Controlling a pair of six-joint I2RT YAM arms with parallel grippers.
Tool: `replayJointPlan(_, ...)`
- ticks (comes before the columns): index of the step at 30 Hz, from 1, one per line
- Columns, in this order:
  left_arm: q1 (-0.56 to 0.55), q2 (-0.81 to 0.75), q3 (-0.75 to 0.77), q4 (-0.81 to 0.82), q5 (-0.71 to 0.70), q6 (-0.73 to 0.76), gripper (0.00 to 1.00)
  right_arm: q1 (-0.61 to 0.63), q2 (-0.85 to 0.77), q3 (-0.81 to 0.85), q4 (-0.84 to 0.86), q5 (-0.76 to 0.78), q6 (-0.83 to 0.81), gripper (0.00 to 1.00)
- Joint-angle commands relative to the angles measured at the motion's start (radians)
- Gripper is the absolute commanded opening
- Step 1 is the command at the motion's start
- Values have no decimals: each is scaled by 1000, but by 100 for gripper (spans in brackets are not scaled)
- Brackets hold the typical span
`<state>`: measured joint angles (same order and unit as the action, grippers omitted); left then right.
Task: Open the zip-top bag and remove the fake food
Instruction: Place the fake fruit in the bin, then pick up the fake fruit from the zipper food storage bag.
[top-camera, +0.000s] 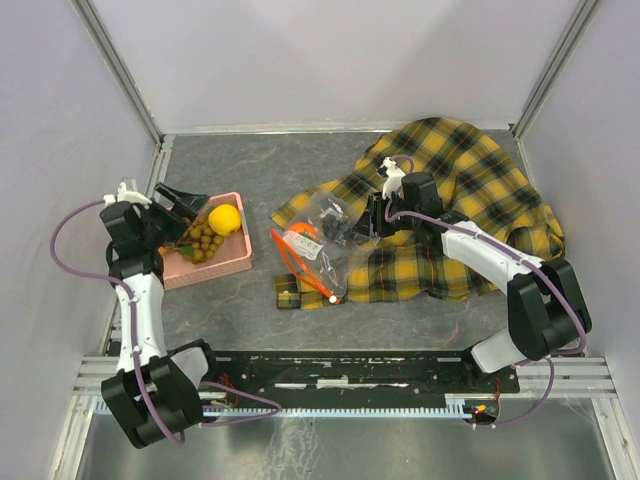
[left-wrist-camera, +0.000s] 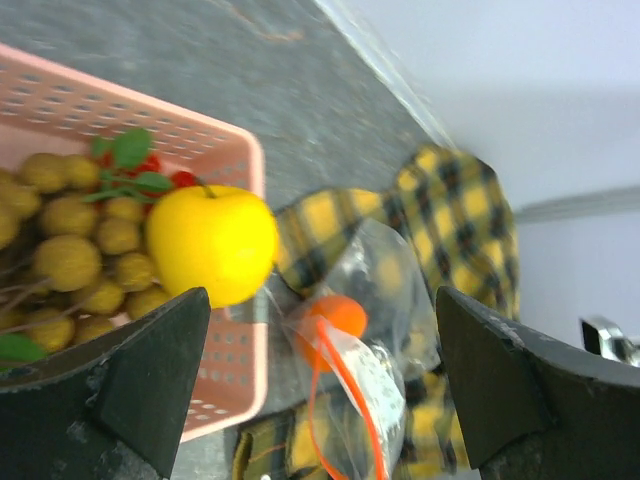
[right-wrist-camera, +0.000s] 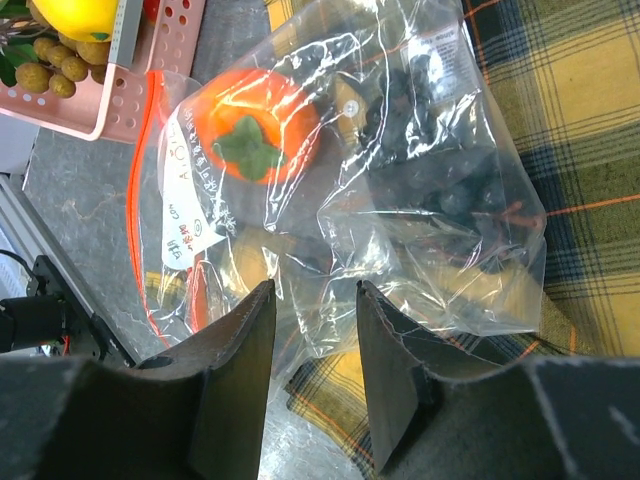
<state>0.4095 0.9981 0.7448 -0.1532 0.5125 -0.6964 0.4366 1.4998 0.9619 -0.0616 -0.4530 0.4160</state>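
1. The big yellow-and-black checked cloth fills the upper right of the top view. It is not part of the job.
2. The clear crinkly zip-top bag lies in the middle, partly on the cloth. Its red-orange zip strip bends into a loop, so the bag looks open. That step seems done.
3. The pink plastic basket sits at the left.
4. The left gripper hangs over the basket, spread wide and holding nothing.
5. The right gripper is at the bag. Its fingers are close together with the bag's edge between them. I cannot tell if they pinch it.
6. The round yellow plastic apple is in the basket, so it is out.
7. The tan-brown toy grape bunch with green leaves lies beside it, also out.
8. The orange toy fruit with a green top is inside the bag and is left to do.
9. The dark patches are the cloth seen through the bag.
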Motion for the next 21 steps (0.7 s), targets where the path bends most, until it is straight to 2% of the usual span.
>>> replayJointPlan(1,-40,-59,-7,92,248,59,99,2,-36,-15,68,-33,21,46)
replayJointPlan(10,-260,-165,-8,-27,152,129,99,1,-49,-30,95,-48,38,46)
replayJointPlan(21,-275,-214,-71,64,199,67,99,2,-71,-28,91,-58,37,46)
